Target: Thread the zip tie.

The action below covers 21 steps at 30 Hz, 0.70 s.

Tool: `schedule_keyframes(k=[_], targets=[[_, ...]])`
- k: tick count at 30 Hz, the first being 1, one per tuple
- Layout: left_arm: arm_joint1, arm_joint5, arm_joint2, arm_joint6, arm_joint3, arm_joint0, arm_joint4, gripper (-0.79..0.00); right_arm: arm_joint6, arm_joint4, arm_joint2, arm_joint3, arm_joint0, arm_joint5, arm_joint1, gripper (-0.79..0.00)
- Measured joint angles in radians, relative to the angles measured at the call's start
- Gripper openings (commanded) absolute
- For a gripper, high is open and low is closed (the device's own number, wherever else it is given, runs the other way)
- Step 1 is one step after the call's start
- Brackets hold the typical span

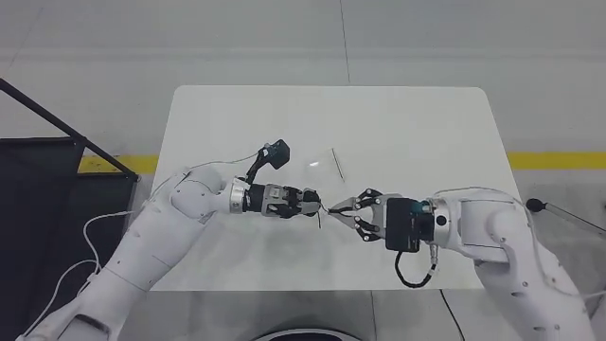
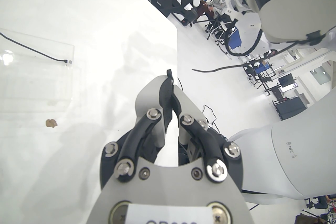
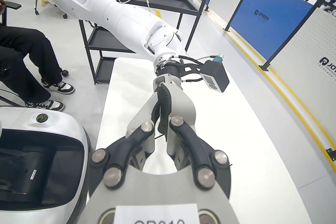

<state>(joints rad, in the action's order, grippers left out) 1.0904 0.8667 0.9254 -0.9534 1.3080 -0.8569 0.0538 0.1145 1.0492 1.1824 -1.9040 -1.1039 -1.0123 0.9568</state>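
White table [image 1: 407, 123], clear tray [image 2: 36, 83], brown scrap [image 2: 51, 123]

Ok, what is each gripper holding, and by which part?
Both are shut on the zip tie. The left gripper pinches one end, a black tip poking past its fingertips. The right gripper pinches it too, but where along it cannot be told.

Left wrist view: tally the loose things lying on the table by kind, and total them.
Zip tie: 1
Clear sheet: 1
Brown scrap: 1
Total: 3
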Motion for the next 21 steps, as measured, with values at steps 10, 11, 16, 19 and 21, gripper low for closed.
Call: schedule_keyframes(k=[10, 11, 16, 19, 21], targets=[[0.000, 0.000, 0.000, 0.000, 0.000, 0.000, 0.000, -0.785, -0.020, -0.004, -0.030, 0.030, 0.038, 0.000, -0.002, -0.785], [0.000, 0.000, 0.000, 0.000, 0.000, 0.000, 0.000, -0.785, -0.024, -0.002, -0.033, 0.033, 0.040, 0.000, -0.002, -0.785], [0.000, 0.000, 0.000, 0.000, 0.000, 0.000, 0.000, -0.785, -0.034, 0.005, -0.043, 0.044, 0.052, 0.007, 0.002, -0.785], [0.000, 0.000, 0.000, 0.000, 0.000, 0.000, 0.000, -0.785, -0.037, 0.007, -0.052, 0.051, 0.059, 0.011, 0.005, -0.785], [0.000, 0.000, 0.000, 0.000, 0.000, 0.000, 0.000, -0.785, -0.038, 0.007, -0.057, 0.058, 0.064, 0.012, 0.007, -0.785]])
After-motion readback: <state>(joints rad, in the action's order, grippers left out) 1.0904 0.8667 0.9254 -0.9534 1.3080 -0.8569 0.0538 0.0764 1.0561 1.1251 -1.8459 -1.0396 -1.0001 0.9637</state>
